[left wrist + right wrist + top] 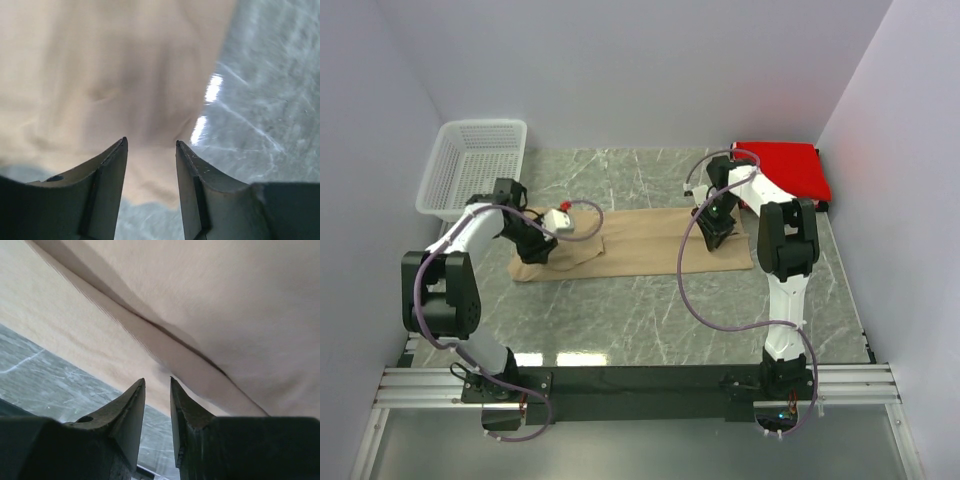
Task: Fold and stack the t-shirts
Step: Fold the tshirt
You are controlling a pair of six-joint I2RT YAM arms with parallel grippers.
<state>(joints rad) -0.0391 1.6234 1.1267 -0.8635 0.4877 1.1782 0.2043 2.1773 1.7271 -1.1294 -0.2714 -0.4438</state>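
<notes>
The tan t-shirt (630, 245) was laid on the tabletop (650, 310), long axis left to right. The left pincer (150, 145) was seen open at its left end, the right pincer (156, 380) slightly open at its right end, nothing gripped.

Left arm (470, 235) reaches forward and inward, elbow bent; left gripper (150, 142) is pitched down, jaws parted with a clear gap. Right arm (785, 240) rises from its base, then angles inward and down. Right gripper (156, 380) is low, jaws nearly together, with a thin gap.
</notes>
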